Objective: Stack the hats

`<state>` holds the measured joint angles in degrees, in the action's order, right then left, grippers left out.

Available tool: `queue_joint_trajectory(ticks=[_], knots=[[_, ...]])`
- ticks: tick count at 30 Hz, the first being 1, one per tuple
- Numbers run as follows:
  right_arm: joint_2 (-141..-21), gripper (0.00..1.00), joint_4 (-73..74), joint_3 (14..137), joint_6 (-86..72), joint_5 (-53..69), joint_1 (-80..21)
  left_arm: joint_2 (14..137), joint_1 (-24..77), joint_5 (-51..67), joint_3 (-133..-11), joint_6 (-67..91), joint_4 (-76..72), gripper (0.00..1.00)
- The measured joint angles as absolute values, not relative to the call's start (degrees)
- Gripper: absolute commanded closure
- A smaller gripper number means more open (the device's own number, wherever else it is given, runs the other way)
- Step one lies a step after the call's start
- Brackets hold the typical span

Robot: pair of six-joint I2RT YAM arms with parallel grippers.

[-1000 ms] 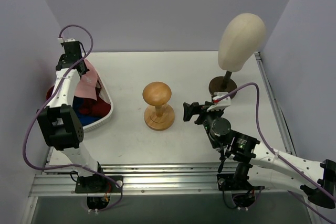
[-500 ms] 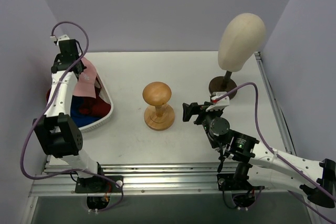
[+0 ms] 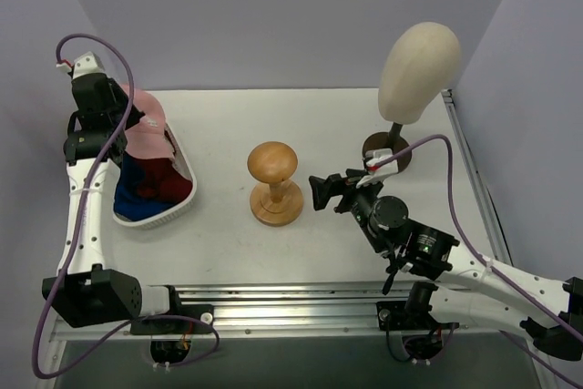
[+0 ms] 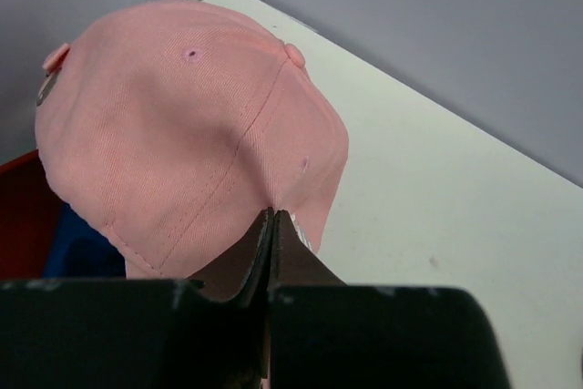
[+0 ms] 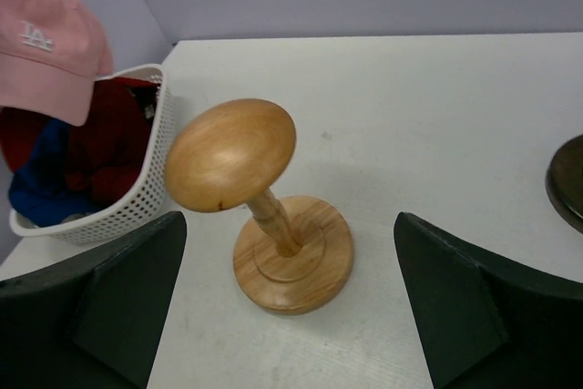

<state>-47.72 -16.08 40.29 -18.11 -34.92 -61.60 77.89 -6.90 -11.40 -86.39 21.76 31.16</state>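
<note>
Left wrist shows left gripper (image 4: 271, 227) pinching the soft, domed pink cap (image 4: 182, 134); right gripper (image 3: 317, 193) spread wide.

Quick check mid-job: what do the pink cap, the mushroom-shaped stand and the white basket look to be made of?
The pink baseball cap looks like soft woven fabric, likely cotton twill, with a matte finish; stitched seams and eyelets show. The mushroom-shaped stand is turned wood, smooth and probably varnished, with visible grain and a slight sheen. The white basket seems to be rigid plastic, its wall a grid of small holes.
</note>
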Motion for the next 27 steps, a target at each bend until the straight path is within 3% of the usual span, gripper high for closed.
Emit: queue_joint_trajectory(ticks=[9,17,27], knots=[[-49.6,0.06,-13.0,54.2,-14.3,-21.4,-61.6,70.5,-1.5,5.1,-84.3,25.4,30.7,0.98],[-61.4,0.07,-11.9,64.8,-7.3,-10.7,-61.6,63.9,14.2,10.2,-84.4,25.6,30.7,0.98],[-67.5,0.11,-8.9,70.6,-0.6,-7.0,-61.0,55.6,19.8,14.9,-84.0,25.9,31.3,0.98]])
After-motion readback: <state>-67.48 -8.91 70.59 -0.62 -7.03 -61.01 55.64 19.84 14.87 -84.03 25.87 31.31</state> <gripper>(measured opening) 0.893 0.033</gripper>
